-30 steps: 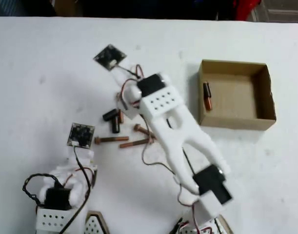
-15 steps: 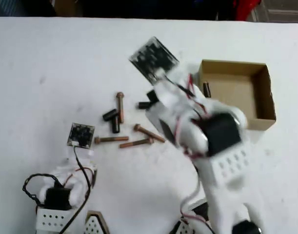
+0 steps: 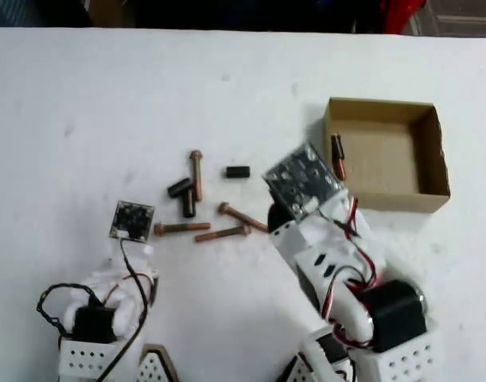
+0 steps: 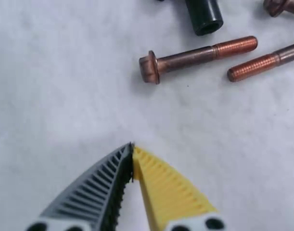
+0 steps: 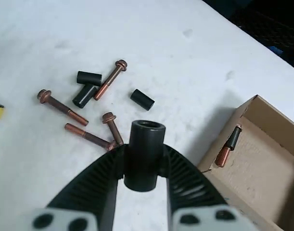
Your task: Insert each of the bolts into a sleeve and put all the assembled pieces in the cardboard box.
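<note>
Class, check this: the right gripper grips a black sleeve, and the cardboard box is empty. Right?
Not quite. The right gripper does grip a black sleeve, but the cardboard box is not empty: the right wrist view shows one assembled piece lying inside it.

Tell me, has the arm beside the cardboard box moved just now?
Yes. The right gripper, holding a sleeve, drew back off the bolts toward the near corner of the cardboard box.

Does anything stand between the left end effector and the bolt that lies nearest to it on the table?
Nothing visible does. In the left wrist view, only bare table lies between the shut left end effector and the nearest bolt. A black sleeve and a second bolt lie beyond that bolt, not in the path.
</note>
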Controlling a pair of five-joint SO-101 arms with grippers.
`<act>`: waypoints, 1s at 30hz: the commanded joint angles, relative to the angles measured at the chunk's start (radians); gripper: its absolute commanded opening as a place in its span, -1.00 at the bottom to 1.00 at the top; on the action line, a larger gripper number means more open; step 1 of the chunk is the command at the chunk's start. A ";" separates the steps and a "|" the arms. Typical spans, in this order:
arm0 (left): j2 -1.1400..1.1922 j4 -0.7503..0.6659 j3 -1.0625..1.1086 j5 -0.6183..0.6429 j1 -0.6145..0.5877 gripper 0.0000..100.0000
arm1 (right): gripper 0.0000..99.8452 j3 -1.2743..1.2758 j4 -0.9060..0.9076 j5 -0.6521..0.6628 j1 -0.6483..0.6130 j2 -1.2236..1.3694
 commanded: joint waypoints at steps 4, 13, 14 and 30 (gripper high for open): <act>-0.008 -0.026 -0.003 -0.011 0.002 -0.95 | -0.97 0.239 -0.125 0.006 0.082 -0.226; -0.008 -0.026 -0.003 -0.009 0.002 -0.95 | -0.97 0.414 -0.188 -0.002 0.082 -0.371; -0.008 -0.026 -0.003 -0.009 0.002 -0.95 | -0.97 0.436 -0.200 -0.002 0.082 -0.377; -0.010 -0.153 -0.005 -0.028 -0.005 -0.94 | -0.97 0.697 -0.389 -0.003 0.125 -0.386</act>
